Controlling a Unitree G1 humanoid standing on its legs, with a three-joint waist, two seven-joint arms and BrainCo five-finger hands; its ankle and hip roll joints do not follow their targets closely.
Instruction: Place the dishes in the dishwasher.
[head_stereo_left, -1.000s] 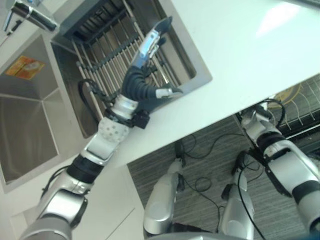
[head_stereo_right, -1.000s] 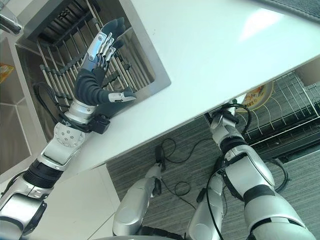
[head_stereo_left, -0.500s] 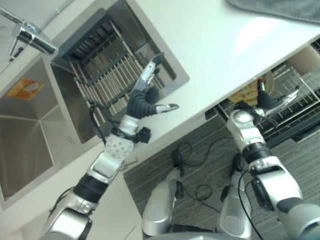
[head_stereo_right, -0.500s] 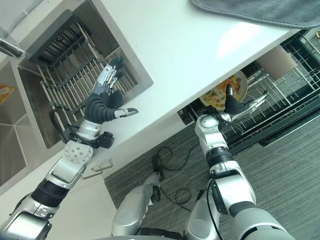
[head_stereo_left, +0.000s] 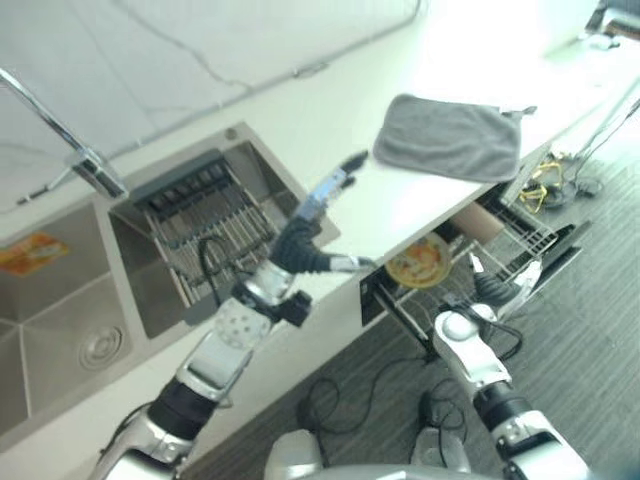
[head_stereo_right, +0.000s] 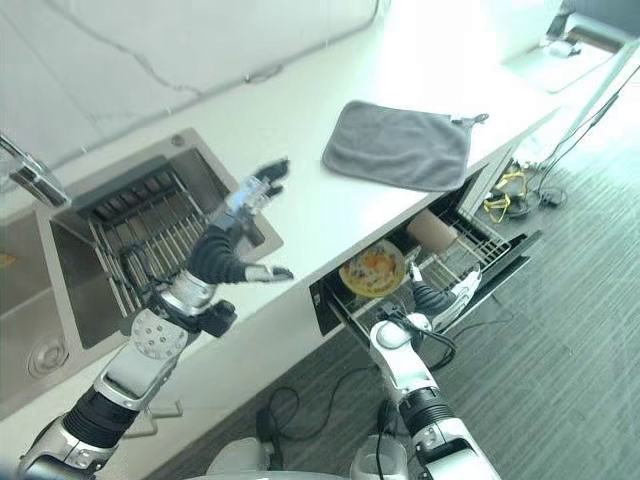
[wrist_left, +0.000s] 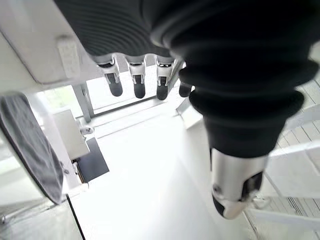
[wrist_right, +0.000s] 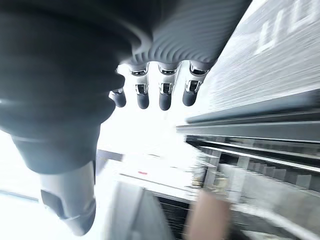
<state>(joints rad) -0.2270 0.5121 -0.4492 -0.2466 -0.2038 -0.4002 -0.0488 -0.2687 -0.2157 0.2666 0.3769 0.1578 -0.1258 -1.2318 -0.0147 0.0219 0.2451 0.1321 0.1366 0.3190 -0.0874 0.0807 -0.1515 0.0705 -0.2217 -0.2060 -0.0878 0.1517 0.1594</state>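
Over the counter edge beside the sink, left hand (head_stereo_right: 225, 250) open; plate (head_stereo_right: 371, 268) racked.

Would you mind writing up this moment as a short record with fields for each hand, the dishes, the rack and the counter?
left hand: open, fingers straight, raised over the counter edge beside the sink, holding nothing
right hand: open, low by the dishwasher rack, holding nothing
plate: yellow patterned, standing in the dishwasher rack
cup: pale, lying in the same rack behind the plate
dishwasher rack: pulled out under the counter
sink rack: wire rack in the sink, no dishes seen on it
counter: grey cloth lying flat on it
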